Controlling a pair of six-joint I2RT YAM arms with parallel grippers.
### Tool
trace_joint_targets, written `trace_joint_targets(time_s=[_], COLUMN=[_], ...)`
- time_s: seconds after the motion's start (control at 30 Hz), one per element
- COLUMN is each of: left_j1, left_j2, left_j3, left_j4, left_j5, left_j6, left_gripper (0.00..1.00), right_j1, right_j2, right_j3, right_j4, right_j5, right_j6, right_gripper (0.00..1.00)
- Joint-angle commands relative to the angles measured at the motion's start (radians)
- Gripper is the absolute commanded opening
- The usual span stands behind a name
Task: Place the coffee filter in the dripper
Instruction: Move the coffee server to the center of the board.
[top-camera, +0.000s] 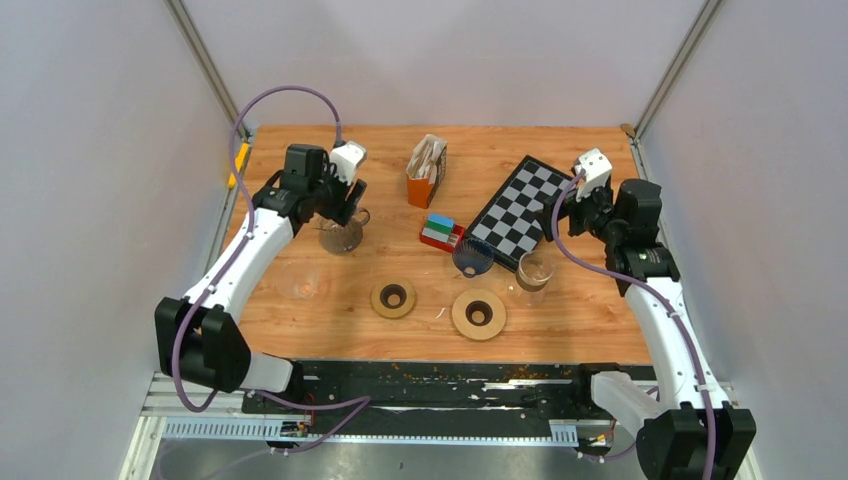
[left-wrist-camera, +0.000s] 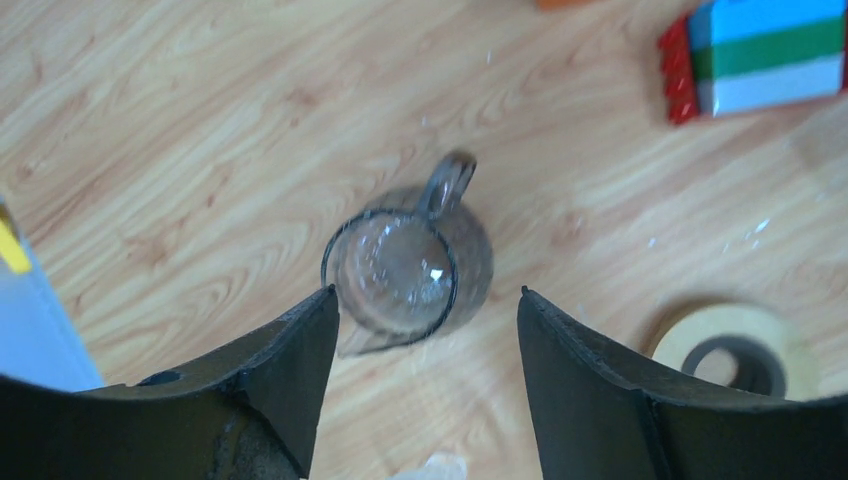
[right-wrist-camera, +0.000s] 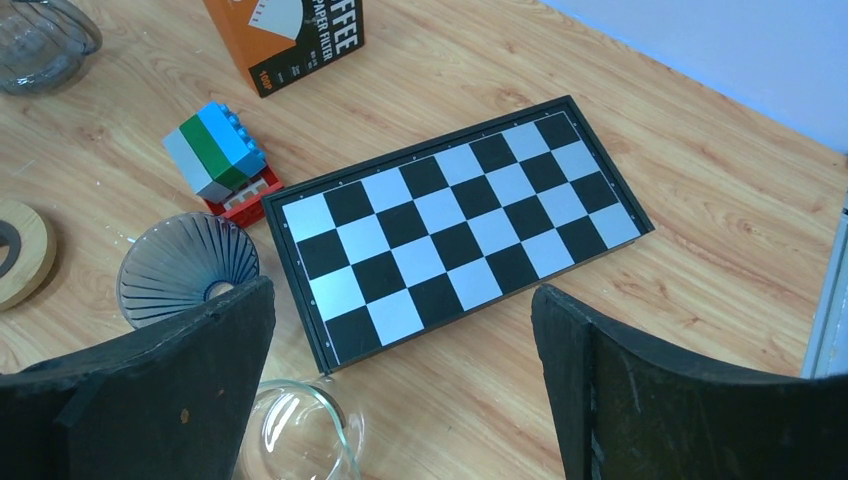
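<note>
Upper left, left gripper (left-wrist-camera: 428, 293) hovers part-open, empty; seemingly poised to grasp the glass vessel (left-wrist-camera: 392, 272). Right gripper (right-wrist-camera: 402, 287) gapes empty.

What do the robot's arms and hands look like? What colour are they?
Both arms are white tubes with chunky black joints: the left arm and the right arm. A purple cable loops along each one. The left hand and right hand each have two wide, curved black fingers.
</note>
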Motion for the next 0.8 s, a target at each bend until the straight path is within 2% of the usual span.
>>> trace_joint_targets(time_s=[0.0, 0.1, 0.43, 0.77], left_j1=[-0.001, -0.001, -0.001, -0.001], left_j2=[0.005, 0.067, 0.241, 0.338], left_j3=[-0.001, 0.031, 0.112, 0.167], left_j4=[-0.16, -0.207, -0.217, -0.268], left_j5=[-0.051, -0.048, -0.048, 0.056], left_j6=[0.141, 0.172, 0.222, 0.226], left_gripper=[0.71, 0.68, 0.64, 0.44], right_j1=[0.012, 0.014, 0.014, 0.014], right_j2=[0.012, 0.007, -0.002, 0.001], right_j3=[0.013, 0.008, -0.001, -0.008], right_j4=[0.001, 0.001, 0.001, 0.002], right_j5=[-0.042, -0.054, -0.076, -0.087], right_j6=[-0.019, -0.026, -0.04, -0.048], right_gripper=[1.0, 1.0, 1.0, 1.0])
